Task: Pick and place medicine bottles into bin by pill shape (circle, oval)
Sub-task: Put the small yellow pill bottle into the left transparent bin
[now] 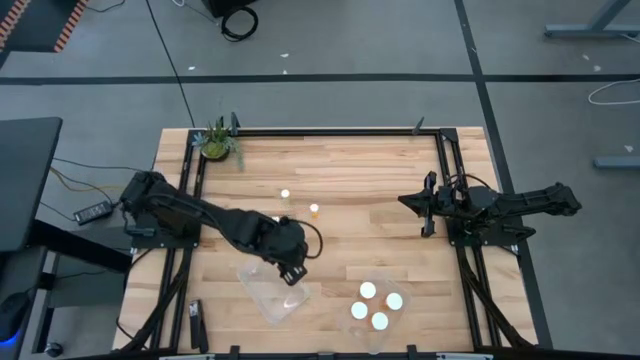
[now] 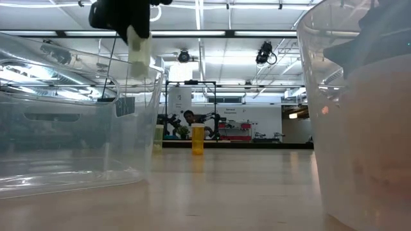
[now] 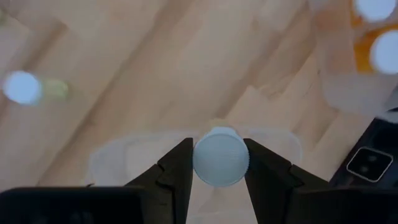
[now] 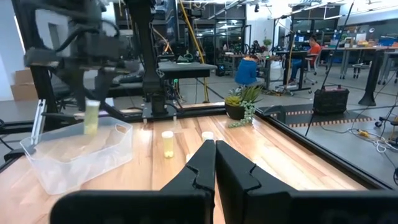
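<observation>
Grey concrete floor crossed by dark tape lines surrounds a pale butcher-block desk [image 1: 330,180] framed with black rails; no label or writing anywhere is readable. At the desk's far left corner stands a small green potted plant [image 1: 217,142] with spiky leaves.

From the left side, the dark jointed left arm reaches toward the middle, and the left gripper [image 1: 291,268] hangs above a clear plastic tub [image 1: 272,292], a soft-cornered rectangular bin of thin glossy plastic near the front edge. Its fingers are clamped on a medicine bottle [image 3: 221,157], seen from the wrist as a round white ribbed cap pinched between the two dark fingers; in the low view the bottle's pale yellowish body hangs upright above the tub's rim.

Farther back on bare wood, three more bottles stand upright and well apart from the tubs: one [image 1: 285,194] toward the plant, another [image 1: 314,210] just right of it, amber-bodied with a white cap, and a third partly hidden by the left arm.

To the right of the first tub lies a second clear tub [image 1: 392,325], holding four white-capped bottles [image 1: 368,291] clustered close together.

At the right, the right arm waits over the desk's right side, its right gripper [image 1: 430,204] with fingers pressed together and holding nothing. Beyond the desk, the wrist view shows people seated at workbenches.
</observation>
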